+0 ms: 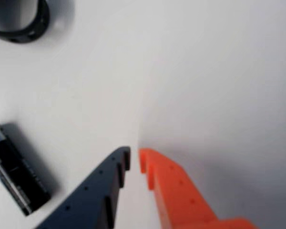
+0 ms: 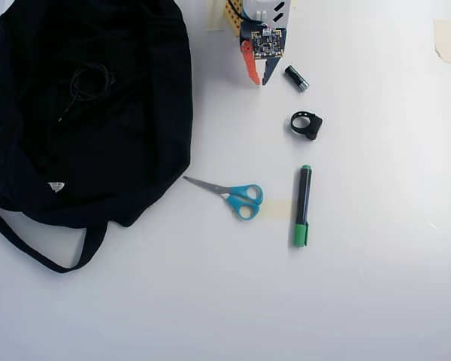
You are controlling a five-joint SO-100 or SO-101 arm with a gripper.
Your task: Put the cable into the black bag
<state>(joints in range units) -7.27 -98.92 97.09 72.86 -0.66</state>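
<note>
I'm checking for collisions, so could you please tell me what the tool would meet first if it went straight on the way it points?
In the overhead view the tool points at bare table; the scissors lie furthest along that line. The ring clip sits off to the side. Depth is unclear.

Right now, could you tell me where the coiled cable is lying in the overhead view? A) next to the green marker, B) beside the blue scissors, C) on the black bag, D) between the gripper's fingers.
C: the cable lies coiled on the black bag, while the gripper sits apart at the table's top edge with nothing between its fingers.
</note>
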